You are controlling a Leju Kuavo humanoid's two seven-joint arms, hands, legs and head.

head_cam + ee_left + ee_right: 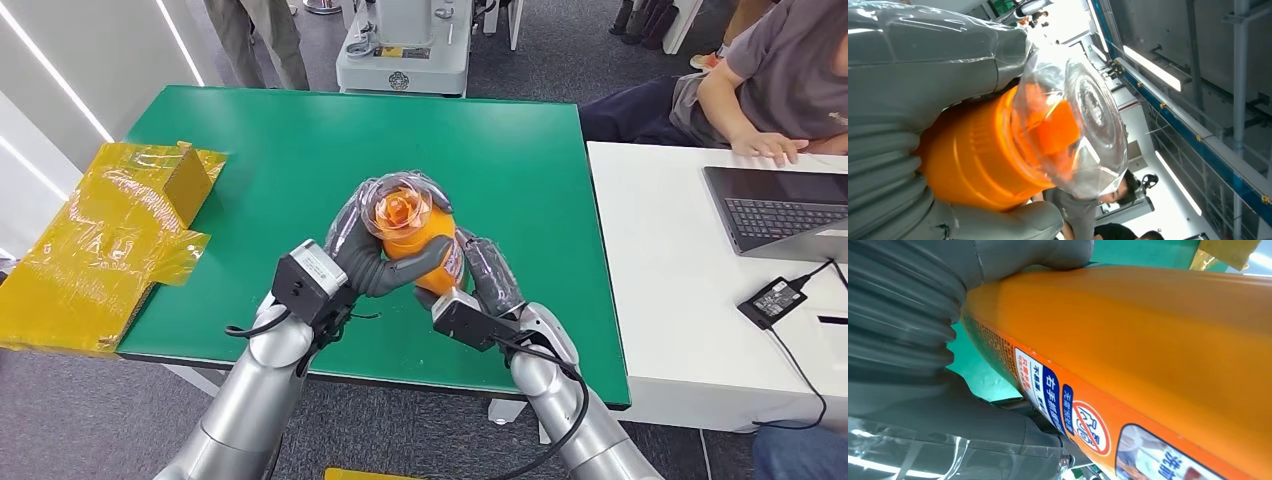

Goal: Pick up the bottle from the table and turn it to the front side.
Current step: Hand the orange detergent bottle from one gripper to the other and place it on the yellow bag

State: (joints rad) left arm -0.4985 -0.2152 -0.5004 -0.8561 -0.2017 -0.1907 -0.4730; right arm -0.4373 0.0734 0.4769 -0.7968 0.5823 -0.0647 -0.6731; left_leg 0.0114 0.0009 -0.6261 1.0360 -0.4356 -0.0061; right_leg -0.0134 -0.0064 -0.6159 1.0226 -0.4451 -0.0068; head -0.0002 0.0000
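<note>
Both hands are on the bottle (408,232), which is lifted off the green worktop (520,180) and held above its near-centre, cap end pointing up toward your head camera. Left hand (365,250) wraps the upper part just under the cap; its thumb lies across the near side of the bottle. Right hand (485,272) grips the lower body from the right, fingers closed on it.

Head view gives you layout: yellow taped packaging (110,235) hangs off the worktop's left edge, well clear of the bottle. A white desk (670,300) butts the worktop's right edge, carrying a laptop (785,210) and a black power brick (772,297); a seated person (770,90) rests a hand there.

Left wrist view adds the cap detail: a clear faceted plastic dome (1083,125) over an orange nozzle (1055,127), sitting on a ribbed orange collar (973,165). The grey ribbed cover and thumb (923,55) bracket the collar, with glossy film over the fingers.

Right wrist view adds the label: smooth, glossy orange body (1148,325), a printed strip along one side with blue text blocks and a red no-entry pictogram (1090,427); only the fine print is too small to read. Grey fingers (1033,255) press against the body, green worktop visible behind. I can't tell from the views whether the label side is the front.
</note>
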